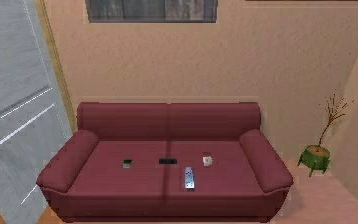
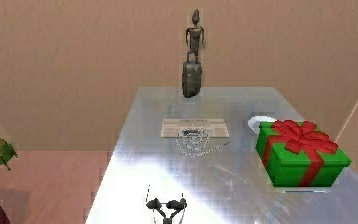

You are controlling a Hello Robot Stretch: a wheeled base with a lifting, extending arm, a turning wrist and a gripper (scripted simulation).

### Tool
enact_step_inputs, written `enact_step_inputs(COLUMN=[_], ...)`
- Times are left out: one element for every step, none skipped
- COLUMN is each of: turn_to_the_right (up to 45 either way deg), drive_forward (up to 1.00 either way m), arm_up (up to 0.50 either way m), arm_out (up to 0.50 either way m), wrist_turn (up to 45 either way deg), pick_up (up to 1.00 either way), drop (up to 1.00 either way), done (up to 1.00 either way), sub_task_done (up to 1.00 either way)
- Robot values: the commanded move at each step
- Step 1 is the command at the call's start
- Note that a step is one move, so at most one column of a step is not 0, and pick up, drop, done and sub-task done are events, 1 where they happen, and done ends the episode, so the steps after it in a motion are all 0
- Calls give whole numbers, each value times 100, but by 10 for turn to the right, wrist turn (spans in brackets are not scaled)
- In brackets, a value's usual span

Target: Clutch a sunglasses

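Dark sunglasses (image 2: 165,207) seem to lie mid-table, apart from the box (image 2: 299,152); I should extend, lower gently; what my gripper holds I cannot tell.

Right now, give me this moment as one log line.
sofa ahead | remote, cup on seat | table arm-side | gift box, statue | dark item mid-table, maybe sunglasses

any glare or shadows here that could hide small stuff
Forward view: soft, even light, so the remote reads clearly against the dark red sofa. Arm side view: the table has a pale, streaky sheen, yet my dark gripper at the picture's bottom stands out against it.
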Motion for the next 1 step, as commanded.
enact_step_inputs(turn_to_the_right=[0], drive_forward=[0], arm_up=[0], arm_out=[0], wrist_turn=[0], pick_up=[100], drop=[0], done=[0], sub_task_done=[0])
